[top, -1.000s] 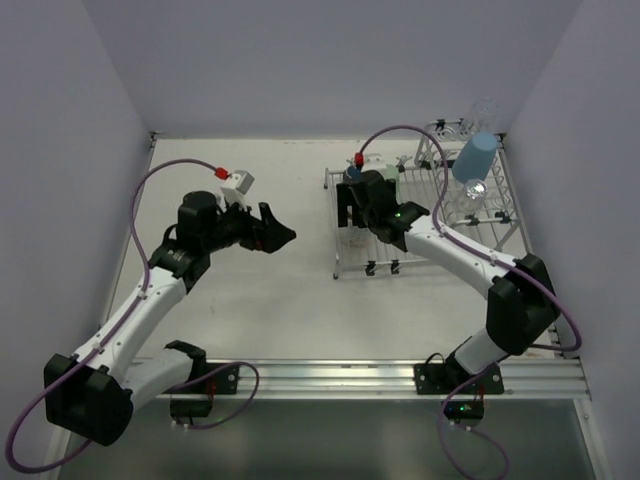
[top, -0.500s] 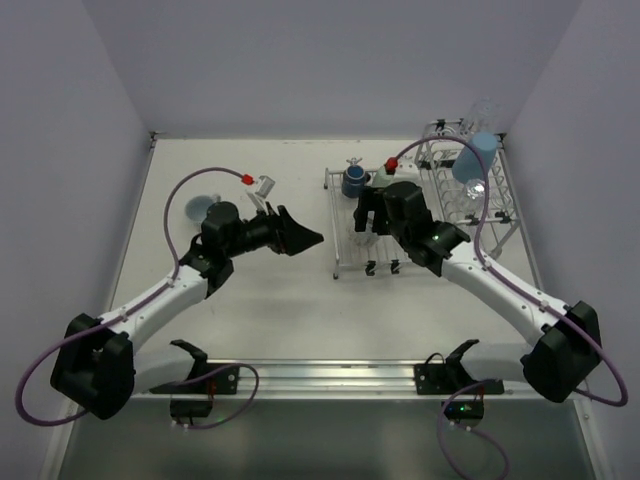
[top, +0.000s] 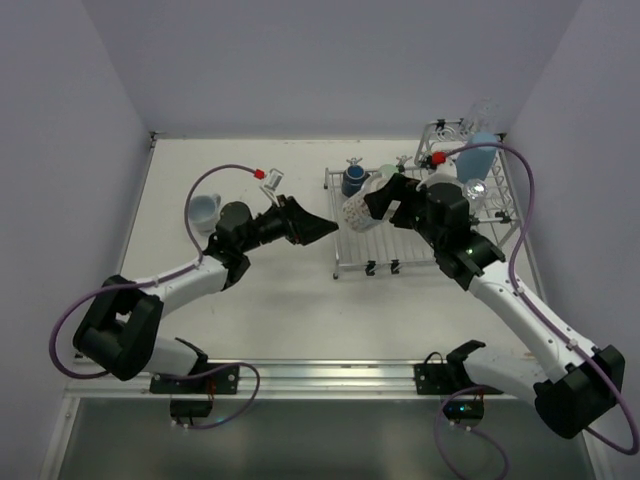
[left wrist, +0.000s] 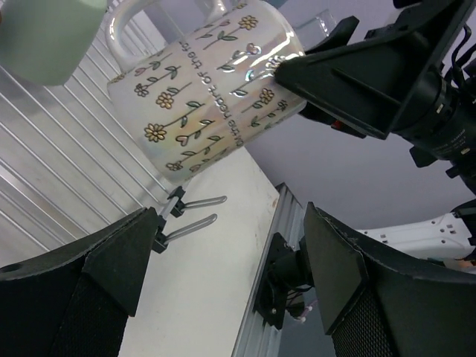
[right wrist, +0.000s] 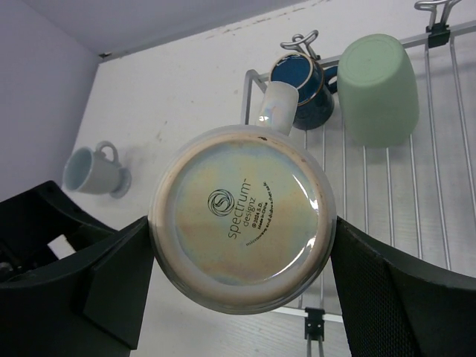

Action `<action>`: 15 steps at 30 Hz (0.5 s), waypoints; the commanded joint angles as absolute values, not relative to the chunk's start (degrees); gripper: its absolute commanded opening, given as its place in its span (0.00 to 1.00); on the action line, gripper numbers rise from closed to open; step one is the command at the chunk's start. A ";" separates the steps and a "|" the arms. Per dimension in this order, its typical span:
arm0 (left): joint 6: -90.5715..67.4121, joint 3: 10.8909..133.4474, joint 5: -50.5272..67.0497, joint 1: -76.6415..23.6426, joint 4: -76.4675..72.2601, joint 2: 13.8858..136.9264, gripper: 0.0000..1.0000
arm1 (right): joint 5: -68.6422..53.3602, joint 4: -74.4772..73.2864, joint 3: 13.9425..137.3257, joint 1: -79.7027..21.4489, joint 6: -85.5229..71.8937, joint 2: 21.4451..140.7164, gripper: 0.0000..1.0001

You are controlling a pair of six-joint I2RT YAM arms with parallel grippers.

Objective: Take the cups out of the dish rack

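Note:
My right gripper [top: 368, 208] is shut on a whitish floral mug [top: 357, 212] and holds it tilted above the left edge of the dish rack [top: 405, 235]. In the right wrist view the mug's base [right wrist: 242, 216] fills the gap between the fingers [right wrist: 387, 297]. My left gripper [top: 318, 230] is open and empty, pointing at the mug from the left; the mug [left wrist: 201, 89] hangs just beyond its fingertips. A dark blue mug [top: 353, 181] and a pale green tumbler [right wrist: 377, 89] sit at the rack's back. A light blue tumbler [top: 478, 157] and clear glasses [top: 474, 190] are on the raised section.
A pale handled mug [top: 204, 210] stands on the table at the left, behind the left arm; it also shows in the right wrist view [right wrist: 93, 169]. White walls close in the table on three sides. A metal rail [top: 330, 375] runs along the near edge.
My right gripper has lifted the floral mug off the rack and tilted it leftward. My left gripper has reached right toward it, uncovering the pale mug on the table.

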State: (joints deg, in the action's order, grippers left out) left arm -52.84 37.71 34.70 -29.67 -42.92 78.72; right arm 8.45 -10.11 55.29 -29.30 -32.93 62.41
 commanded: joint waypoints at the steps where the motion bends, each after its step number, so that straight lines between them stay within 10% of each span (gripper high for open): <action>1: -55.63 39.90 34.28 -29.88 -51.59 81.02 0.88 | 3.00 3.16 54.76 -27.95 -38.84 56.88 0.47; 15: -63.96 44.74 34.19 -33.13 -65.02 90.26 0.77 | 0.18 8.70 51.33 -26.72 -44.11 53.96 0.47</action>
